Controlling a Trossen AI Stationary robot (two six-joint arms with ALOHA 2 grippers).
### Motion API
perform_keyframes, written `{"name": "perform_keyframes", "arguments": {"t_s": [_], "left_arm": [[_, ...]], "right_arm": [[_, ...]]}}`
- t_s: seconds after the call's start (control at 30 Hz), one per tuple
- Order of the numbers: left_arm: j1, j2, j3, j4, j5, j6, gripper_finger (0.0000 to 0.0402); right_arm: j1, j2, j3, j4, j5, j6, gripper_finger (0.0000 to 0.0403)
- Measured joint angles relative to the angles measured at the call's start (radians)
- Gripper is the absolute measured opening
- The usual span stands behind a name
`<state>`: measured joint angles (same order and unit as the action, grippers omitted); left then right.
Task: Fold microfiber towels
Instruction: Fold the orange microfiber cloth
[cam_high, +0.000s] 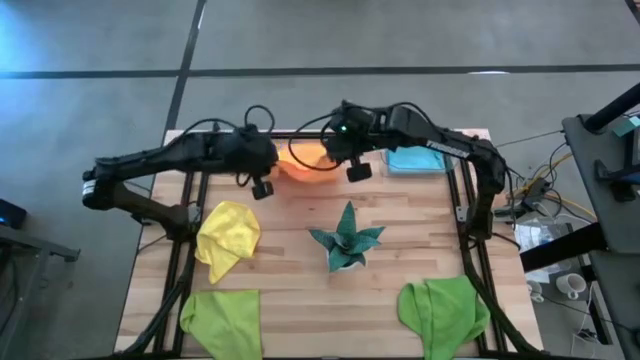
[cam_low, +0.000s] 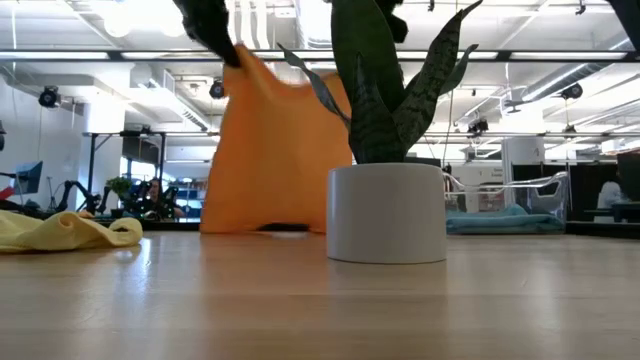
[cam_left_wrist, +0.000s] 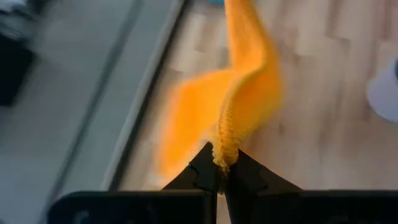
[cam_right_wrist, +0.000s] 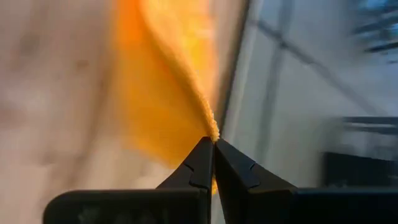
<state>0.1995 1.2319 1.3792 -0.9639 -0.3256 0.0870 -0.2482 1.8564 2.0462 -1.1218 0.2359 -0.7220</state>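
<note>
The orange towel (cam_high: 305, 160) hangs between my two grippers near the table's far edge; in the low view it (cam_low: 275, 150) hangs as a wide sheet. My left gripper (cam_high: 272, 152) is shut on its left top part, my right gripper (cam_high: 335, 150) on its right top part. The yellow towel (cam_high: 228, 238) lies crumpled at the left. Two lime green towels (cam_high: 222, 320) (cam_high: 445, 312) lie at the near corners. The light blue towel (cam_high: 415, 160) lies at the far right. My left gripper pinches an edge of the orange towel (cam_left_wrist: 225, 146) between its two fingertips, coming from above. The towel hangs below, its lower edge (cam_low: 230, 228) at the table top. My right gripper pinches another edge of the orange towel (cam_right_wrist: 211, 132) between its fingertips, also from above; the cloth hangs below it.
A dark teal spiky plant in a white pot (cam_high: 346, 238) stands mid-table, in front of the orange towel in the low view (cam_low: 387, 212). Cables and equipment (cam_high: 545, 200) lie off the table's right edge.
</note>
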Motion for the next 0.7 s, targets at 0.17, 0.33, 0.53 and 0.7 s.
{"name": "perform_keyframes", "arguments": {"t_s": [0.17,0.33,0.53,0.7], "left_arm": [[-0.003,-0.063,0.005,0.016,-0.173,-0.004,0.0000],[0.117,-0.076,-0.016,0.071,-0.209,0.028,0.0000],[0.337,-0.034,-0.076,0.290,-0.180,0.207,0.0000],[0.419,0.006,0.073,0.293,-0.129,0.290,0.0000]], "right_arm": [[-0.010,-0.006,0.056,0.022,0.076,-0.036,0.0008],[-0.120,0.003,0.028,0.147,0.079,-0.076,0.0008],[-0.247,0.052,-0.007,0.494,0.080,-0.164,0.0008],[-0.265,0.047,0.009,0.649,0.082,-0.250,0.0008]]}}
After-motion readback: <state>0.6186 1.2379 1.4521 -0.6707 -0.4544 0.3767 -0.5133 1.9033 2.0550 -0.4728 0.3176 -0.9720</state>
